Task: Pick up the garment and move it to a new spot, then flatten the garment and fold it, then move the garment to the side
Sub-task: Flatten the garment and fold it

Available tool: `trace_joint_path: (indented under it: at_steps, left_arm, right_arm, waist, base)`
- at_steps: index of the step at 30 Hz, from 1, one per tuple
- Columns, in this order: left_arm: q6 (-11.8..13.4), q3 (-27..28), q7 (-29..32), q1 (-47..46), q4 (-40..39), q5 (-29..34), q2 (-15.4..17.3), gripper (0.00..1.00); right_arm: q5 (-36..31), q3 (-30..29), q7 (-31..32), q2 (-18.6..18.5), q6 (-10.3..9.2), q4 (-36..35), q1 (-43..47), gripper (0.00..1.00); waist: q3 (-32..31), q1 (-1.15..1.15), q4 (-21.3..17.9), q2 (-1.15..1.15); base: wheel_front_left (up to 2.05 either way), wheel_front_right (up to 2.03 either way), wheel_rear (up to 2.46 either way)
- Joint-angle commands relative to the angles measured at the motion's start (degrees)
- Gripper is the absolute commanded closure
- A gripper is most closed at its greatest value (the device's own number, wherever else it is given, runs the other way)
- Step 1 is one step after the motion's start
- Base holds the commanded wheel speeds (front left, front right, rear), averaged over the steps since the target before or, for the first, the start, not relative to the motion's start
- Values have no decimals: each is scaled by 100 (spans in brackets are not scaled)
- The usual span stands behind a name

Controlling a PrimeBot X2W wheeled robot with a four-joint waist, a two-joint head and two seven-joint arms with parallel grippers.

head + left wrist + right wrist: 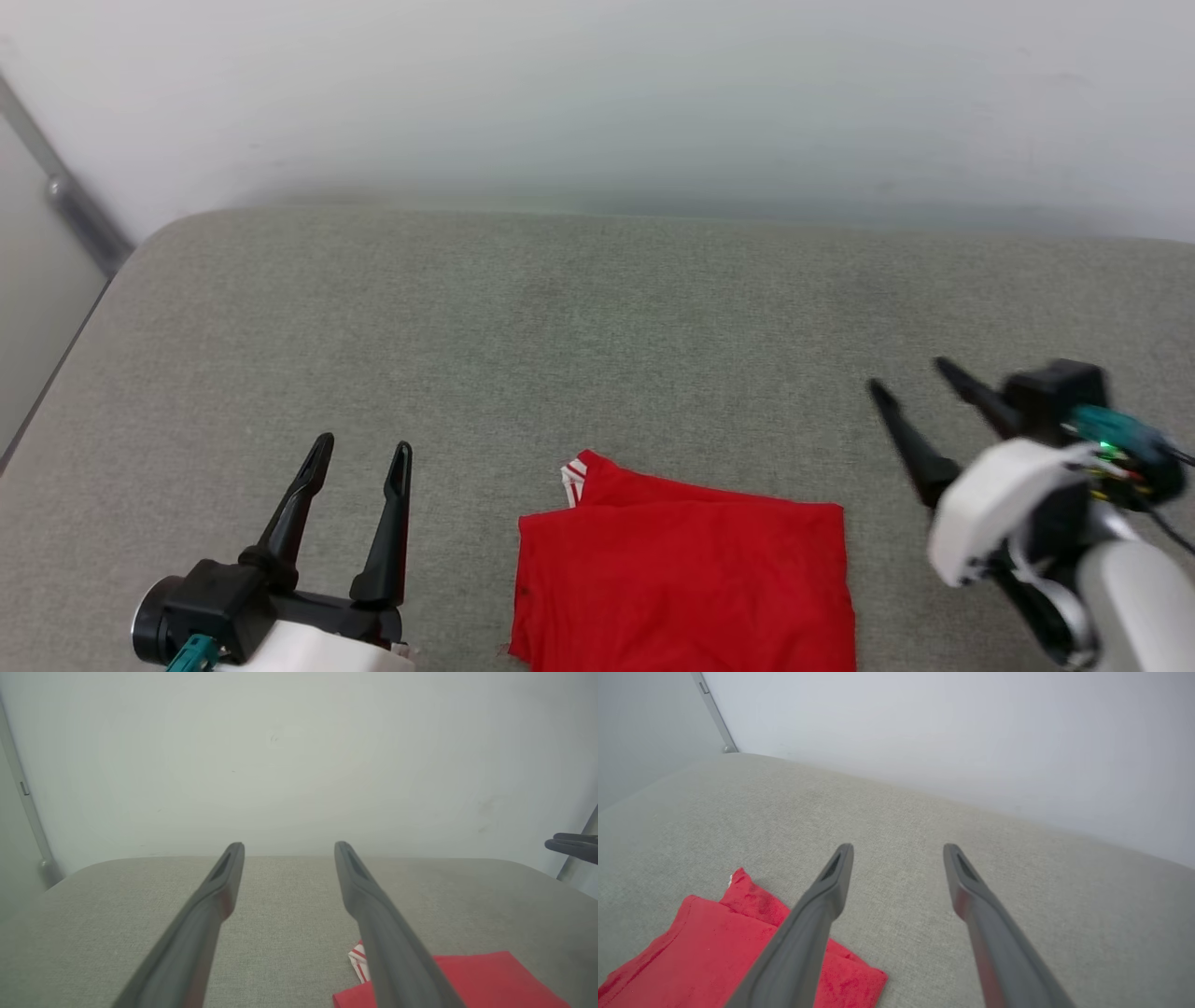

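The garment point(686, 579) lies folded into a red rectangle on the grey cushion, near the front edge in the head view, with a bit of white-and-red striped trim at its far left corner. My left gripper point(362, 455) stands open to its left, apart from it, nothing between the fingers. My right gripper point(910, 375) is open to the garment's right, raised and tilted left, empty. In the left wrist view the garment point(486, 980) shows at the lower right behind my open gripper point(288, 845). The right wrist view has the garment point(710, 956) at lower left, beside the open gripper point(898, 847).
The grey fabric surface point(579, 336) stretches wide behind and beside the garment. A pale wall point(597, 93) rises at its far edge. A metal rail point(79, 210) runs along the left corner, where the surface rounds off.
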Motion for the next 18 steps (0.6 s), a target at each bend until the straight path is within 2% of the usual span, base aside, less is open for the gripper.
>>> trace_joint_path:
  at_steps: [1,5,8,11,18]
  left_arm:
    - [-7,50,-11,47,15,-44,-50,0]
    - [-7,116,-11,161,33,-123,-127,0]
    - [-7,202,-11,245,6,-200,-202,0]
    - [-7,258,-11,334,-26,-255,-230,0]
    - [-7,178,-11,457,-31,-233,-205,0]
  right_arm:
    - [-179,-276,-273,-105,-1,-210,250,0]
    - [-363,-1084,-802,-1,-2,-679,859,0]
    - [-391,-1416,-1083,177,-1,-1026,1329,0]
    - [-389,-1605,-1243,386,-2,-1298,1696,0]
    - [-454,-1580,-1369,752,-1,-1575,2134,0]
  waist:
    - [-22,0,-78,0]
    - [-54,0,-182,0]
    - [-61,0,-251,0]
    - [-70,0,-299,0]
    - [-47,0,-326,0]
  base:
    - [0,0,0]
    - [0,0,0]
    - [0,0,0]
    - [0,0,0]
    - [0,0,0]
